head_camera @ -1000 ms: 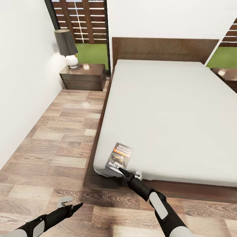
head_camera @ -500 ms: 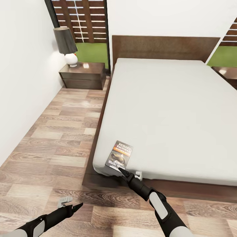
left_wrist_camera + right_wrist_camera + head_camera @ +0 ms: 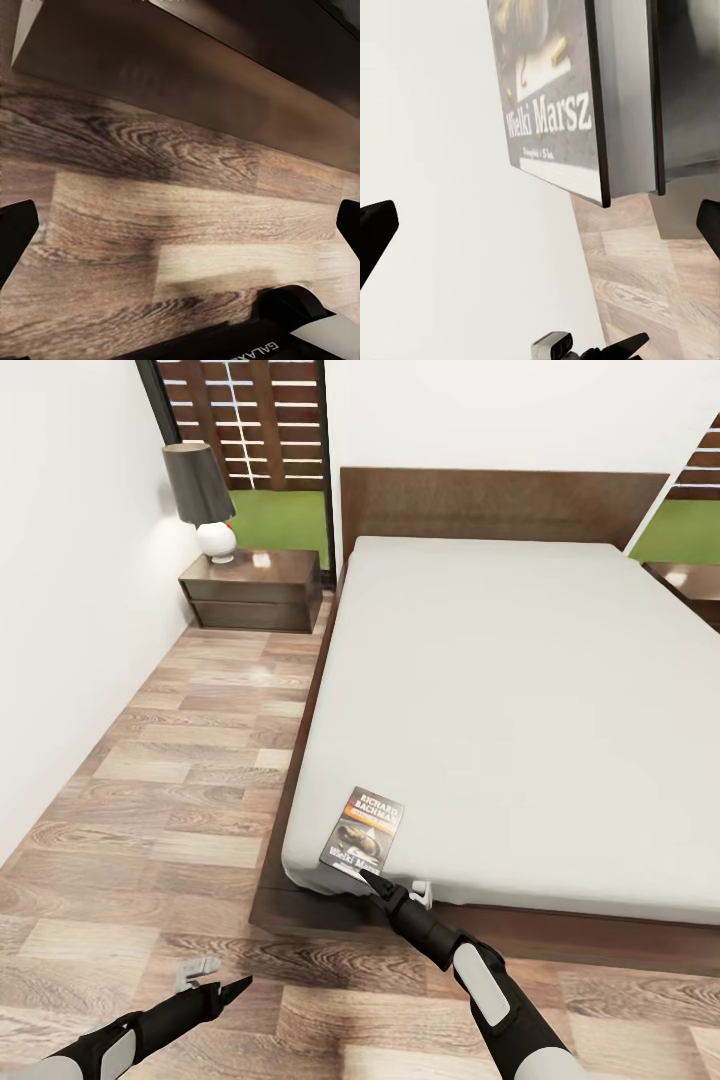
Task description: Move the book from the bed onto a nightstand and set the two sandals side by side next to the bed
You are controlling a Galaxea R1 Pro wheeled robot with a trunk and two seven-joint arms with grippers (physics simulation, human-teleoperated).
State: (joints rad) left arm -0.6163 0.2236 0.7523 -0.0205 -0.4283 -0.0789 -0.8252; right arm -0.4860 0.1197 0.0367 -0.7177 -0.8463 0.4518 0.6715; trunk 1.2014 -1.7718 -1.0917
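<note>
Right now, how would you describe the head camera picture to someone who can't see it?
The right gripper reaches the book lying at the near corner of the bed. A nightstand with a lamp stands beyond.

Your right arm reaches forward with its tool (image 3: pixel 395 888) low and its fingers spread wide apart. Your left arm stays bent near you, its tool (image 3: pixel 212 982) also spread open.

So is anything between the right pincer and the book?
Nothing visible. The right pincer sits open at the near edge of the book, which lies at the bed's corner with bare mattress around it.
</note>
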